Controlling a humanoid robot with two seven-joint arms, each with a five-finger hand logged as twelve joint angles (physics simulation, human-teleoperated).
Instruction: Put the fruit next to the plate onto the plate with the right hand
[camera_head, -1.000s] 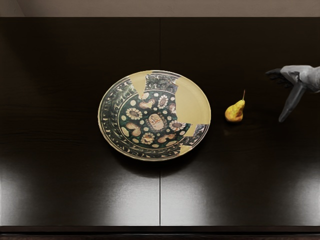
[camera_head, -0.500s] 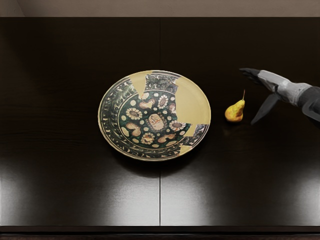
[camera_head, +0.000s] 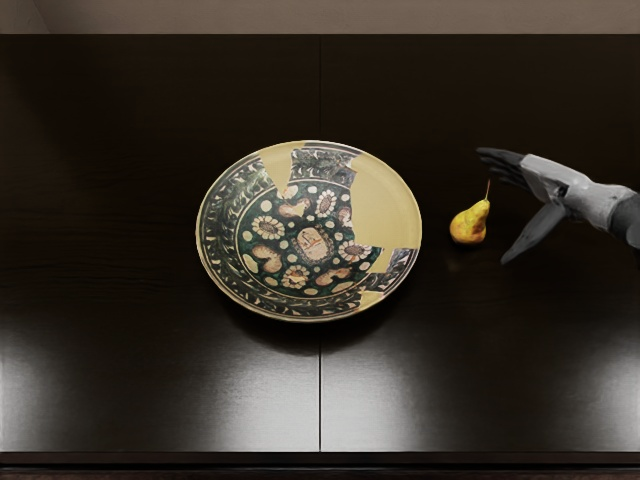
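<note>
on the dark, glossy wooden table sits a wide, shallow ceramic plate. it is pale yellow, with patches of dark green and black pattern, cream dots and small orange flower shapes around a central medallion. it lies flat, a little left of the table's middle from where i look, straddling the thin seam that runs front to back through the tabletop.

to the right of the plate, near its rim but not touching it, stands the small yellow pear with an orange-brown blush. it is upright on the bare table, its thin stem pointing up, and a faint reflection shows in the polish below it.

the robot's grey right hand comes in from the right edge, with a bit of its arm showing at the border. it hovers just beside the pear on the pear's right, apart from it. the dark-tipped fingers stretch out to the left, reaching about level with the stem's top. the thumb angles down and left toward the table. whether its tip touches the wood i can't tell. the hand is spread wide and has hold of nothing.

a pale strip of wall runs along the table's far edge.
</note>
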